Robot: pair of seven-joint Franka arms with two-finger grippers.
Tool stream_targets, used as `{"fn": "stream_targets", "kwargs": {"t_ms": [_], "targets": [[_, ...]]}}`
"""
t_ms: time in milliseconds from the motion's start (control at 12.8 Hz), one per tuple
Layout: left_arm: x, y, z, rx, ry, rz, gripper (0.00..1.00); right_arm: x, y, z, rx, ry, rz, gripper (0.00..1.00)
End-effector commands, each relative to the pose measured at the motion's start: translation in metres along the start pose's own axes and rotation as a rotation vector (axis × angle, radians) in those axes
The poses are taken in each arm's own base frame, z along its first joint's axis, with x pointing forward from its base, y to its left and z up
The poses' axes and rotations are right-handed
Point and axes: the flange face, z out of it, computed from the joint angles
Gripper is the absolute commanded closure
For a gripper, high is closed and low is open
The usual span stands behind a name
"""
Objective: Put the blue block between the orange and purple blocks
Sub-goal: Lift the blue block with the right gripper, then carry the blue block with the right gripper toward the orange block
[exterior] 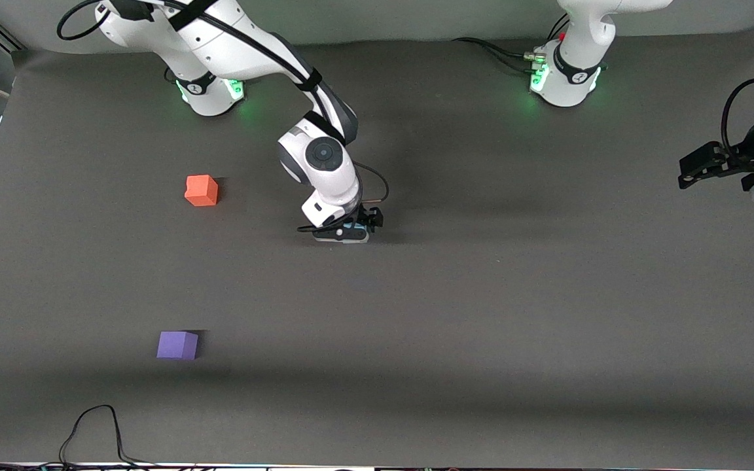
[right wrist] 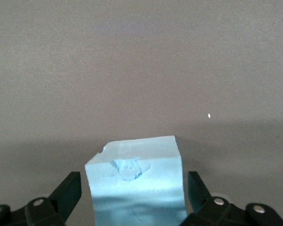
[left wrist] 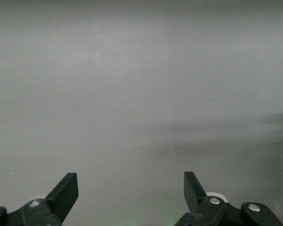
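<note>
- Blue block (right wrist: pixel 136 181): one, sitting between the right gripper's (exterior: pixel 351 230) two fingers (right wrist: pixel 66 190), low over the middle of the bench (exterior: pixel 482 314).
- In the right wrist view a thin gap shows on each side between the block and the fingers, so they stand spread around it, not pinching it; whether they brush its sides lower down cannot be told.
- That view cuts the block off at its lower edge. Its upper face has a shallow dent and one chipped corner.
- In the front view the block is nearly hidden by the right arm's wrist: only a sliver of blue (exterior: pixel 353 227) shows between the black fingers. Whether it rests on the bench or is just clear of it is hard to make out.
- Orange block (exterior: pixel 201 190): one, on the bench toward the right arm's end, farther from the front camera than the purple block and well apart from the gripper.
- Purple block (exterior: pixel 177 345): one, also toward the right arm's end, nearer the front camera, well apart from the orange one, with bare bench between them.
- That makes three blocks in all, one of each colour, and two arms.
- Left gripper (exterior: pixel 698 167): up in the air over the left arm's end of the bench, where that arm waits, partly cut off by the picture's edge. Its fingers (left wrist: pixel 66 193) stand spread with nothing between them, and only plain grey surface shows past them.
- One loose black cable (exterior: pixel 99 425) loops on the bench at the edge nearest the front camera.
</note>
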Motion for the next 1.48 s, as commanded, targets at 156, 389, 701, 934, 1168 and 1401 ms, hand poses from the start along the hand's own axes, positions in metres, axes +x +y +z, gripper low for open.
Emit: {"fn": "stream_targets", "kwargs": {"t_ms": [156,389,701,934,1168,1401], "targets": [[-0.002,-0.001,-0.003,0.011,0.000,0.025,0.00,0.003,-0.001,-0.012,0.006,0.024,-0.032,0.51],[-0.003,0.000,-0.002,0.001,-0.008,0.023,0.00,0.027,0.003,-0.059,0.010,0.052,-0.051,0.53],[-0.003,0.001,0.000,-0.001,-0.017,0.025,0.00,0.094,0.027,-0.204,-0.065,-0.001,-0.084,0.53],[-0.001,0.002,0.004,-0.001,-0.026,0.027,0.00,0.132,0.052,-0.325,-0.006,-0.025,-0.028,0.53],[0.001,0.001,0.003,0.001,-0.020,0.033,0.00,0.158,0.090,-0.396,0.019,-0.019,-0.008,0.53],[0.001,0.001,0.001,0.001,-0.012,0.031,0.00,0.172,0.133,-0.427,0.047,0.000,0.057,0.53]]}}
